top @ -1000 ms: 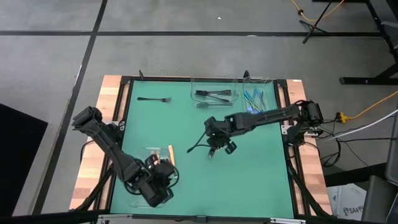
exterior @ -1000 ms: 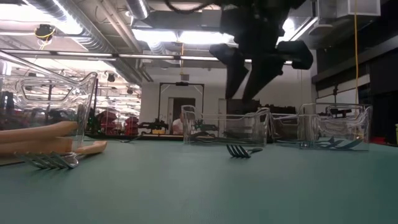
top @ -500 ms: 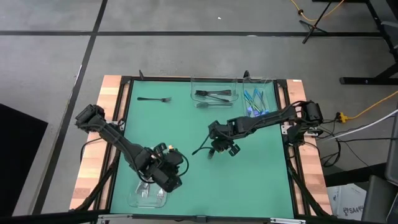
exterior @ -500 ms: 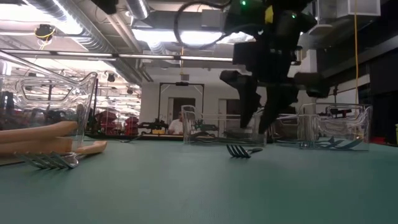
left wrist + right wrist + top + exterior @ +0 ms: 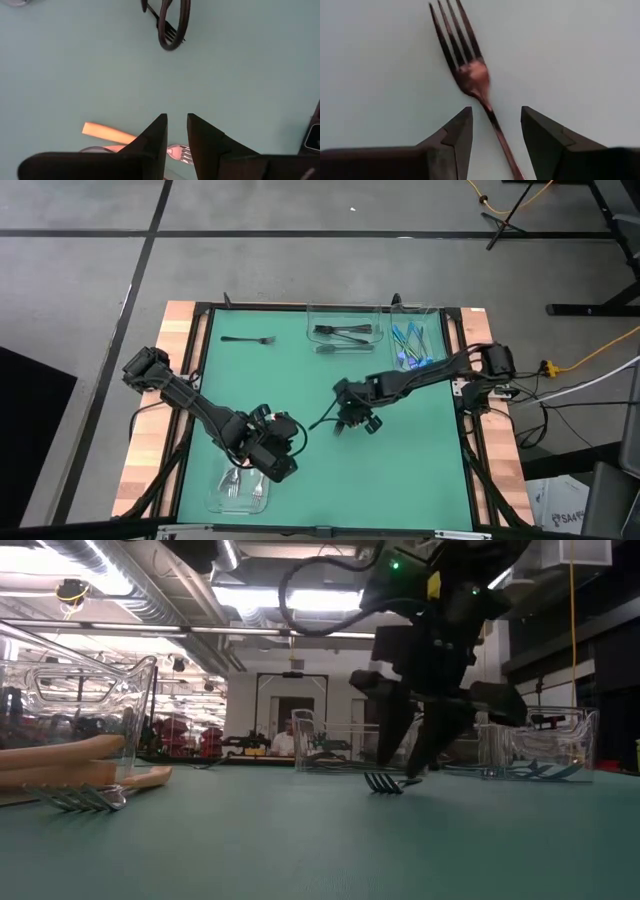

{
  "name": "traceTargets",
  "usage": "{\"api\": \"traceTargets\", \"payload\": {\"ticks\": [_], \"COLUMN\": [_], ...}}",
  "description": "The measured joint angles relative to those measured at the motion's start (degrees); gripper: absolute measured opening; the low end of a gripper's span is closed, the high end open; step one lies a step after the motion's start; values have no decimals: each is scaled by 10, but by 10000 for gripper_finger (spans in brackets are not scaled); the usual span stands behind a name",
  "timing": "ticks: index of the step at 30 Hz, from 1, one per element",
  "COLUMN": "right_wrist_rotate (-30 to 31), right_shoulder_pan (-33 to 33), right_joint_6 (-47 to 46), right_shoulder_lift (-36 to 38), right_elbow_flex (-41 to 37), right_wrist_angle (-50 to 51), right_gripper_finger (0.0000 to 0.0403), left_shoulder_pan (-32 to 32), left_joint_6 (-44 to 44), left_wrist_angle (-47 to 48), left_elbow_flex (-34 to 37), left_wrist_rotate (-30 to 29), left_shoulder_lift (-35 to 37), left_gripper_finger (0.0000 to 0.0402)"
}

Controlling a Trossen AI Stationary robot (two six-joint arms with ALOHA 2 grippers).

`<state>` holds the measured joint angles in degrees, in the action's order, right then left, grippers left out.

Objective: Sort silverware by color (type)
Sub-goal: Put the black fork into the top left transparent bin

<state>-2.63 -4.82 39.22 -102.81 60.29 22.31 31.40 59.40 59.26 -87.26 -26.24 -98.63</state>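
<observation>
Right claw [image 5: 345, 423] is low over the middle of the green worktop [image 5: 420, 460], fingers parted and straddling the handle of a dark metal fork [image 5: 470, 75] lying flat — not yet closed on it. In the right wrist view the handle runs between the 2 fingers, nearer one than the other.

Risks, as I judge them:
- A thin handle flat on the mat may slip or skid sideways when the fingers close, since it sits off-centre.
- If the fingertips stop short of the mat they may close above the handle; too deep and they press into it.

Left claw [image 5: 275, 463] hovers near the front-left, narrowly parted and holding nothing, just beside a clear plastic tray [image 5: 222, 498] holding orange-handled, silver-headed forks [image 5: 70, 785].

Around: a clear tray of black forks [image 5: 343, 334] and another of blue-teal utensils [image 5: 410, 342] along the far edge; 1 stray black fork [image 5: 250, 339] near the far-left corner. Nothing stands between the claw and the far trays.
</observation>
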Motion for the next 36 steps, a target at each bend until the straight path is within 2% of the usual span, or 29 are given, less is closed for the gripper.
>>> {"api": "traceTargets", "payload": {"ticks": [11, 26, 36], "right_wrist_rotate": [-4, -14, -13], "right_shoulder_pan": [0, -1, -1], "right_joint_6": [0, 0, -2], "right_shoulder_lift": [-45, -47, -46], "right_elbow_flex": [2, 1, 1], "right_wrist_angle": [-8, -7, -7], "right_gripper_finger": [150, 10, 4], "left_shoulder_pan": [0, 0, 0], "left_joint_6": [4, 4, 4], "left_wrist_angle": [-18, -20, -20], "left_elbow_flex": [0, 0, 0], "left_wrist_rotate": [0, -3, -4], "left_shoulder_lift": [0, 0, 0], "left_gripper_finger": [68, 68, 68]}}
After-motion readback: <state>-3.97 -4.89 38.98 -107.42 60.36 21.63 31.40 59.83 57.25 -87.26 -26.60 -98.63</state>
